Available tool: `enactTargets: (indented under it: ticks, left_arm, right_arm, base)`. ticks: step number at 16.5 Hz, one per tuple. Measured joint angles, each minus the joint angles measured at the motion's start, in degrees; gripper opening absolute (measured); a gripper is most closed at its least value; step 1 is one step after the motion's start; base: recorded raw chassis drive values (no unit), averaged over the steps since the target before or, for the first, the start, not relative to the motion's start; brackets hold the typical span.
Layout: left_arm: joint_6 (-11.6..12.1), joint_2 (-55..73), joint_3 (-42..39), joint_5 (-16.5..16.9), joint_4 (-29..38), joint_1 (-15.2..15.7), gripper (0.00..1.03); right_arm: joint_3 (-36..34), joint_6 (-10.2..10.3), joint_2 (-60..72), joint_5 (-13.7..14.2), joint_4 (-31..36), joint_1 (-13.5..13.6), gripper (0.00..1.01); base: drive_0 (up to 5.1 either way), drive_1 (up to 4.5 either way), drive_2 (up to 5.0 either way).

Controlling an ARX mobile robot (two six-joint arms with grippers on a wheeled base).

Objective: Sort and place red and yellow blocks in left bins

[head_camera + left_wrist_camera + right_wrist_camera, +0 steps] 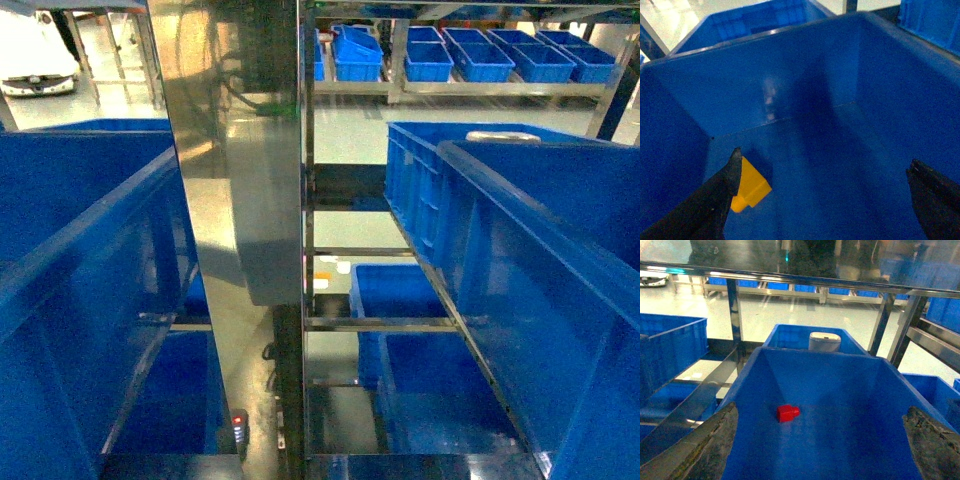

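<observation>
Both end effectors, left (825, 180) and right (820, 435), hang released; your yellow block (751, 187) sits binned, so next grasp the red block (787, 413).

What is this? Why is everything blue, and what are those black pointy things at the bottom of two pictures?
It is a robot with two arms on wheels. One picture comes from a camera on its head: it looks at metal shelves full of big blue bins.

The other two pictures come from little cameras on its wrists. The black pointy things are the fingers of each pincer, the part that grabs.

The left pincer is open over a blue bin. A yellow block lies on the bin's floor, close to one finger.

The right pincer is open too, above another blue bin with a small red block lying inside. Neither pincer is holding anything.
</observation>
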Motion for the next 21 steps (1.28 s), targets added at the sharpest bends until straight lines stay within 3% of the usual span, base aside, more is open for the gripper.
enactTargets:
  ticks: [3, 5, 7, 10, 11, 12, 13, 18, 19, 20, 21]
  left_arm:
    - [-4.5, -18.2, -2.1, 7.5, -11.7, 5.8, 0.98]
    - [-5.9, -28.3, -3.5, 11.9, -18.8, 9.7, 0.98]
    - [-7.2, -33.1, -6.1, 12.7, -18.7, 10.9, 0.98]
    - [-7.3, -32.5, -6.7, 10.6, -18.5, 9.0, 0.98]
    - [-9.6, -33.8, -10.1, 7.0, -8.2, 7.9, 0.91]
    - [-13.2, -37.4, -15.0, 3.3, -1.0, 5.0, 0.78]
    - [-15.0, -39.9, -18.2, 0.8, 1.4, 2.4, 0.65]
    - [-17.3, -47.5, -24.0, -7.8, -0.1, -5.9, 0.05]
    - [-17.4, -48.9, -24.7, -8.9, -0.5, -7.1, 0.02]
    - [-17.4, -49.9, -25.3, -9.8, -0.9, -8.0, 0.02]
    - [-17.5, -51.5, -26.0, -14.8, -1.8, -11.9, 0.02]
  right_arm:
    - [0.0, 0.0, 0.0, 0.0, 0.0, 0.0, 0.98]
    - [0.0, 0.0, 0.0, 0.0, 0.0, 0.0, 0.98]
    - [0.0, 0.0, 0.0, 0.0, 0.0, 0.0, 0.98]
    - [0.0, 0.0, 0.0, 0.0, 0.0, 0.0, 0.98]
    - [-0.7, 0.6, -0.2, 1.7, 2.3, 0.9, 0.94]
    - [-3.0, 1.7, -3.7, 5.6, 2.3, 3.9, 0.82]
    - [-6.9, 2.1, -8.0, 5.5, 2.7, 4.4, 0.69]
    - [-15.3, 2.6, -12.7, 6.3, 6.1, 4.1, 0.09]
    - [-16.4, 2.8, -13.6, 6.3, 6.5, 4.1, 0.02]
    - [-17.4, 2.8, -14.0, 6.3, 6.8, 4.1, 0.02]
    - [-18.4, 2.8, -14.8, 6.3, 6.9, 4.1, 0.02]
  base:
    - [0.0, 0.0, 0.0]
    - [0.0, 0.0, 0.0]
    - [0.0, 0.0, 0.0]
    - [0.0, 0.0, 0.0]
    - [0.0, 0.0, 0.0]
    - [0.0, 0.0, 0.0]
    - [0.0, 0.0, 0.0]
    - [0.0, 0.0, 0.0]
    - [0.0, 0.0, 0.0]
    - [0.0, 0.0, 0.0]
    - [0.0, 0.0, 0.0]
